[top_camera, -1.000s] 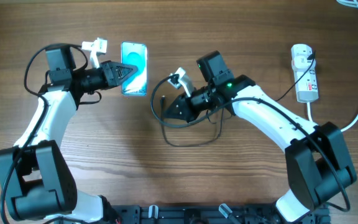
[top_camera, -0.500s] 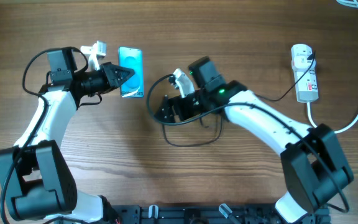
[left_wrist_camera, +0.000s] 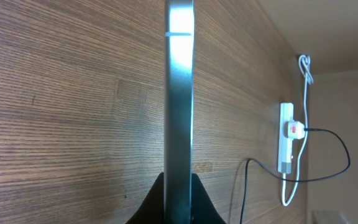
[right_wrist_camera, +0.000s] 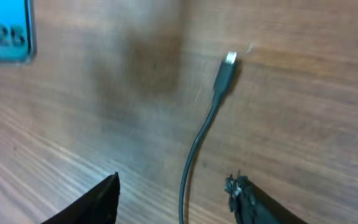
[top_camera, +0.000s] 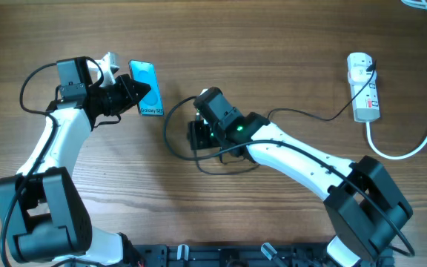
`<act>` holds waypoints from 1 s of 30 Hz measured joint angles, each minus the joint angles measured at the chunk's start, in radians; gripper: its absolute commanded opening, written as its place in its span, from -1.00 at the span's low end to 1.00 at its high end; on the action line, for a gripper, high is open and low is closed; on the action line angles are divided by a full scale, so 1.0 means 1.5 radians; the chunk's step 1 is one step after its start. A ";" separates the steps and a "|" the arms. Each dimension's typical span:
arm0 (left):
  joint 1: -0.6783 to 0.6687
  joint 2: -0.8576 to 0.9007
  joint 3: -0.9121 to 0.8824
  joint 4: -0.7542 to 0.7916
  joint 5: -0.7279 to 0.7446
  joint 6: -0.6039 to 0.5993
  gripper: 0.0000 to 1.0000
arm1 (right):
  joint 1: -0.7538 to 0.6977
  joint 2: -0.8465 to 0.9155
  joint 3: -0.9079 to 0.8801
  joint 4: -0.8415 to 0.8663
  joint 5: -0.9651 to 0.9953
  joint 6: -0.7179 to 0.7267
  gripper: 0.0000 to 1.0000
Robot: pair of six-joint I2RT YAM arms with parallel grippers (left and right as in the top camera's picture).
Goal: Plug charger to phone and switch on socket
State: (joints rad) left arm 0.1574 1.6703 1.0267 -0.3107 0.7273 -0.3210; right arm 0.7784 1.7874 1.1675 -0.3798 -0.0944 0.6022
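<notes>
Charger point(right_wrist_camera: 199, 140) first: a thin black cable, limp and light, lying loose on the wood-grain table point(top_camera: 273, 44), with its small metal-ended connector tip point(right_wrist_camera: 227, 62) free on the wood. The right gripper point(top_camera: 198, 133) hangs over it with jaws well apart, the cable running between them, nothing pinched. That cable will flop and twist if taken far back, so I'd say the place to grab is the stiff black plug body just behind the metal tip, squarely, so the tip can be aimed. Over to the phone point(top_camera: 146, 89): the left gripper point(top_camera: 135, 96) is clamped tight on it, holding it tilted, near the cable loops. The left wrist view looks along its smooth metallic rim. Hard, slick, glass-faced, so it could slip or pivot under a push. I can't make out its port. The socket point(top_camera: 363, 89), a white plastic strip with a red mark, sits well apart at the far right
</notes>
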 measured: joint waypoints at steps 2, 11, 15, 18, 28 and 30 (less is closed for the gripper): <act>0.000 0.000 0.000 0.000 -0.001 0.000 -0.92 | 0.004 0.008 0.002 0.017 0.017 0.007 -0.14; 0.000 0.000 0.000 0.000 -0.001 0.000 -0.92 | 0.039 0.101 0.005 0.035 0.061 0.010 -0.13; 0.000 0.000 0.000 0.000 -0.003 0.000 -0.92 | 0.040 0.115 0.005 0.013 0.067 0.010 -0.11; 0.000 0.000 0.000 0.000 -0.003 0.000 -0.92 | 0.040 0.115 0.015 -0.033 0.069 0.009 -0.05; 0.000 0.000 0.000 -0.001 -0.003 0.000 -0.92 | -0.023 0.112 0.048 -0.393 -0.006 -0.058 0.44; 0.000 0.000 0.000 -0.001 -0.003 0.000 -0.92 | -0.052 0.114 0.049 -0.456 -0.020 -0.083 0.50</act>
State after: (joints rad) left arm 0.1574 1.6703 1.0267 -0.3122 0.7223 -0.3210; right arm 0.7002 1.9591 1.2411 -1.0634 -0.1242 0.4782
